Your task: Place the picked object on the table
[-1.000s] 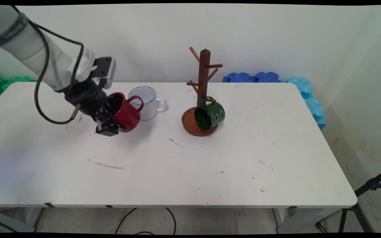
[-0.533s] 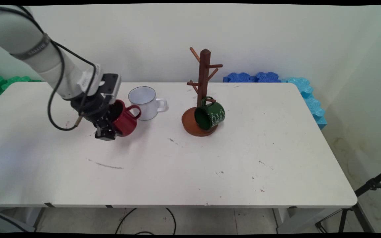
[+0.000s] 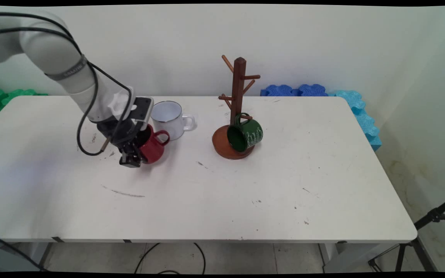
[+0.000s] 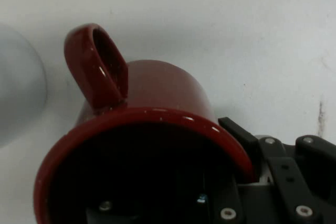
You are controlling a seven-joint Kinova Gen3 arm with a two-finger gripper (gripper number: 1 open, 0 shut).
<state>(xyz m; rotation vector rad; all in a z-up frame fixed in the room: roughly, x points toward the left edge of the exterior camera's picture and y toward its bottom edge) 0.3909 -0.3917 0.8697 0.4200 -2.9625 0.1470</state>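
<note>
My claw (image 3: 131, 159) grips the glossy red ceramic mug (image 3: 153, 147) by its rim above the scuffed white worktop (image 3: 245, 193), before a plain white wall (image 3: 323, 46). The dark green mug (image 3: 245, 136) on the brown wooden mug tree (image 3: 238, 96) bears white lettering I cannot read.

Left of centre, a mug (image 3: 153, 147) sits before another mug (image 3: 168, 119); right of them, a rack (image 3: 235, 116) carries a third mug (image 3: 245, 136).
</note>
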